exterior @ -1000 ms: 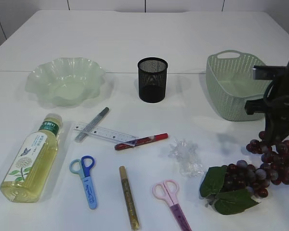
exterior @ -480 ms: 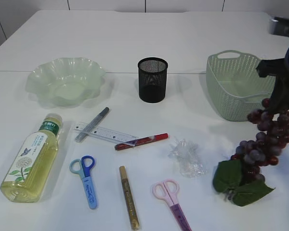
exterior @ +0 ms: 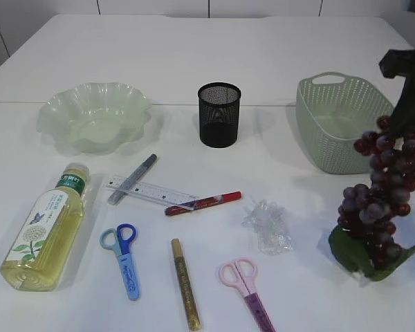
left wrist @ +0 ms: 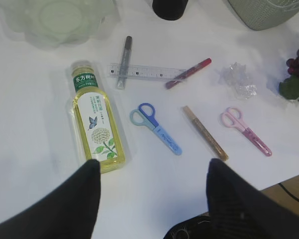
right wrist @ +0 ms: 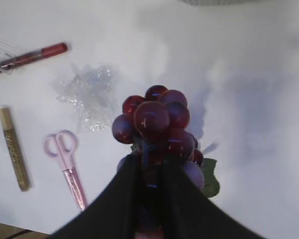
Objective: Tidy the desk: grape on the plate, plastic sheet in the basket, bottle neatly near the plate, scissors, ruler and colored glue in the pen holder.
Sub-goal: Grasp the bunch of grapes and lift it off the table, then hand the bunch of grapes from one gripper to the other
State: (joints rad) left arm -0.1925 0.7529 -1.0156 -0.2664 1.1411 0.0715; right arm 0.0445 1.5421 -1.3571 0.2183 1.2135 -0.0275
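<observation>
My right gripper [right wrist: 149,174] is clamped on the stem of the dark red bunch of plastic grapes with green leaves [exterior: 380,200], and the bunch hangs free above the white table [exterior: 297,48], over its right edge at about four o'clock from the black mesh pen holder [exterior: 219,115]. My left gripper [left wrist: 149,169] hovers with its fingers [left wrist: 84,189] spread wide apart and nothing between them, above the bottom end of the clear plastic bottle of yellow-green drink [exterior: 45,232], which lies on its side.

The pale green wavy-rimmed plate [exterior: 95,115] sits at nine o'clock from the pen holder, the pale green woven plastic basket [exterior: 342,121] at three o'clock. The crumpled clear plastic sheet [exterior: 268,225] lies at five o'clock from the holder. The transparent ruler [exterior: 149,191] lies at seven o'clock, with the silver glue pen [exterior: 132,178] across its left end and the red glue pen [exterior: 203,203] touching its right end. Nearer me lie the blue-handled scissors [exterior: 122,256], the gold glitter glue pen [exterior: 185,283] and the pink-handled scissors [exterior: 247,283], each apart from the others.
</observation>
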